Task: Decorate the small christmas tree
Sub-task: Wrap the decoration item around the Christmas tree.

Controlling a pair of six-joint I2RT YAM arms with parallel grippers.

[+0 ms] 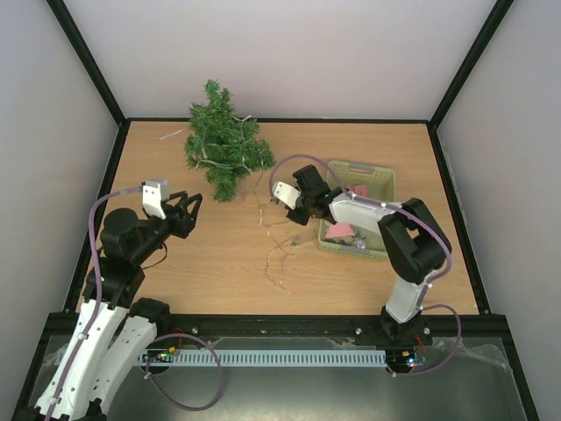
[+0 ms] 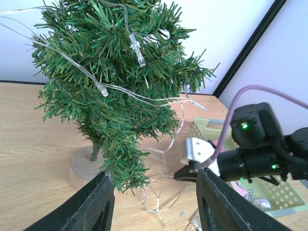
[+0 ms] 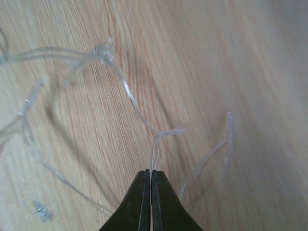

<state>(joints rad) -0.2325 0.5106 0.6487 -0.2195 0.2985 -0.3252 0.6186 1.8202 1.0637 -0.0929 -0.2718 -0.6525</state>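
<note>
My right fingers [image 3: 150, 173] are pressed together low over the middle of the worktop [image 1: 219, 263], pinching a thin strand of the clear light string [image 3: 131, 98] right at their tips. The rest of that string lies in loose loops on the wood in front of them, with small clear bulbs along it. My left fingers [image 1: 191, 213] hang toward the left edge, spread apart with nothing between them, pointing across at the tree. Just right of my right fingers, near the right edge, sits the pale green basket [image 1: 379, 178], with pink pieces and something silvery inside. Farther off, close to the far edge and left of its middle, the small christmas tree [image 1: 223, 145] stands upright on a round wooden base [image 2: 83, 166]. Part of the string is already draped over its branches. The tree is apart from both sets of fingers, beyond my left fingers and to the far left of my right ones.
</note>
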